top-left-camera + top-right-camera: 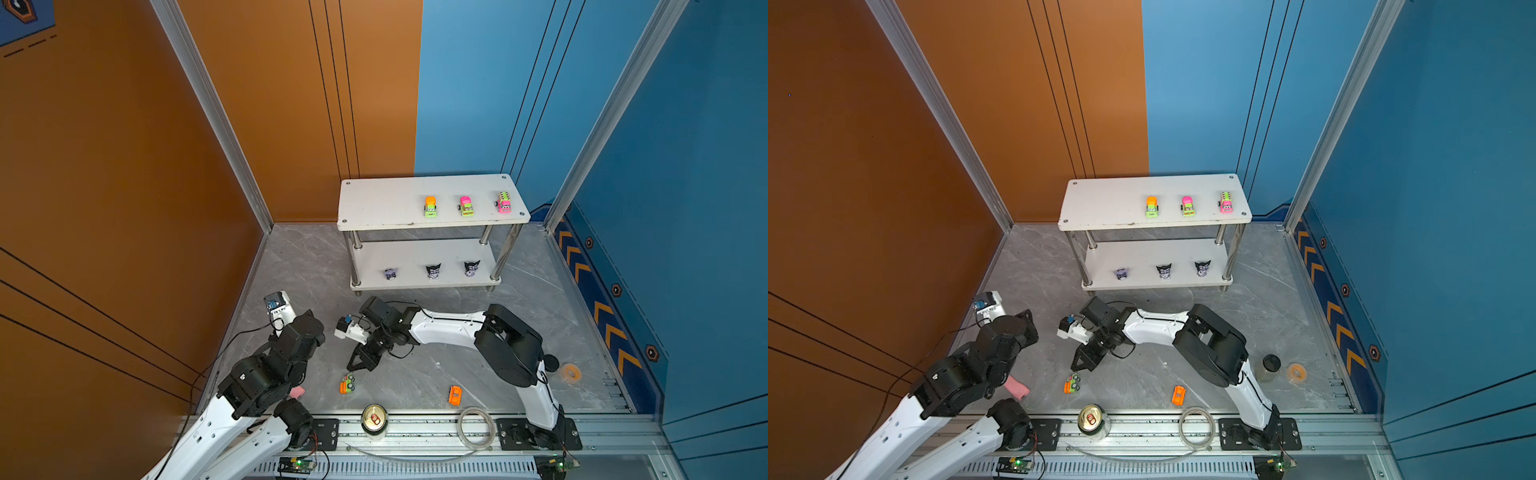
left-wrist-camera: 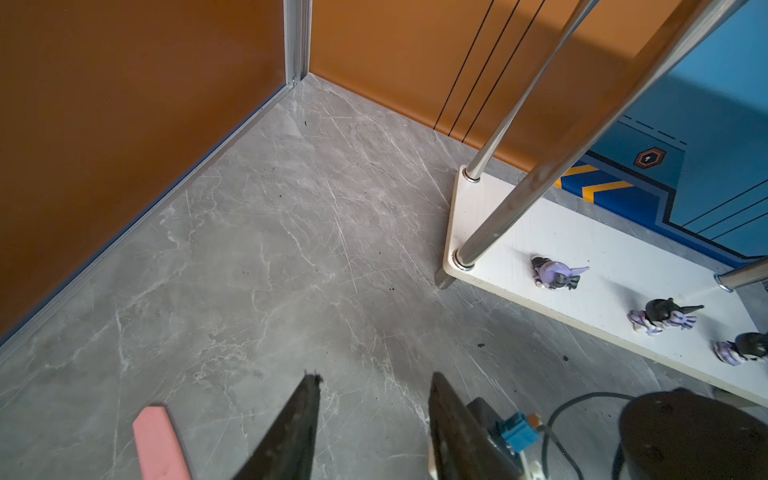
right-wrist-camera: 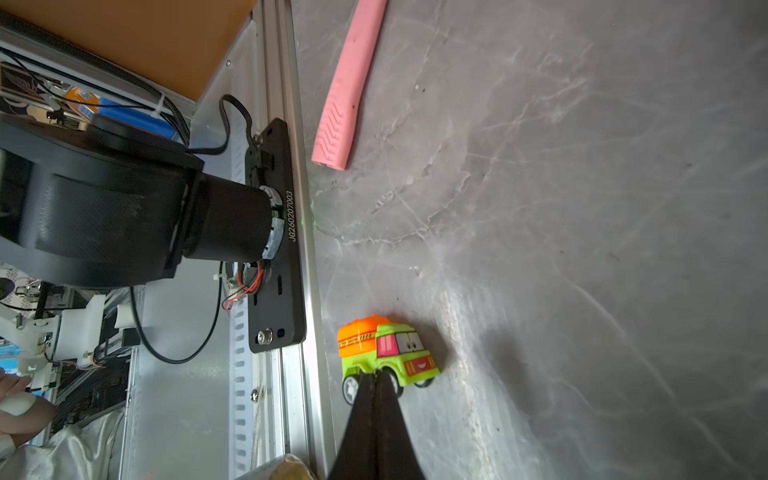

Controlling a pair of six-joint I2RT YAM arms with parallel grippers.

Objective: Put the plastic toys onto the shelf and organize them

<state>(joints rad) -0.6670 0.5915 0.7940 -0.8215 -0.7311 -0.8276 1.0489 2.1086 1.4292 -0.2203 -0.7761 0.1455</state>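
the green-and-orange toy car [image 3: 386, 353] lies on the grey floor [image 3: 582, 208] near the front rail [image 3: 309, 266], seemingly on its side. my right gripper [image 3: 376, 376] has its fingers pressed together with nothing between them, tips right at the car's wheels; i cannot tell whether they touch it. an orange toy car [image 1: 455, 395] sits on the floor further right. on the shelf [image 1: 374, 208] at the far side, three toy cars [image 1: 466, 205] line the top tier and three figurines [image 1: 433, 271] the lower one. my left gripper [image 2: 374, 378] hovers at the left, fingers apart and holding nothing, a pink strip [image 2: 158, 444] just beside it.
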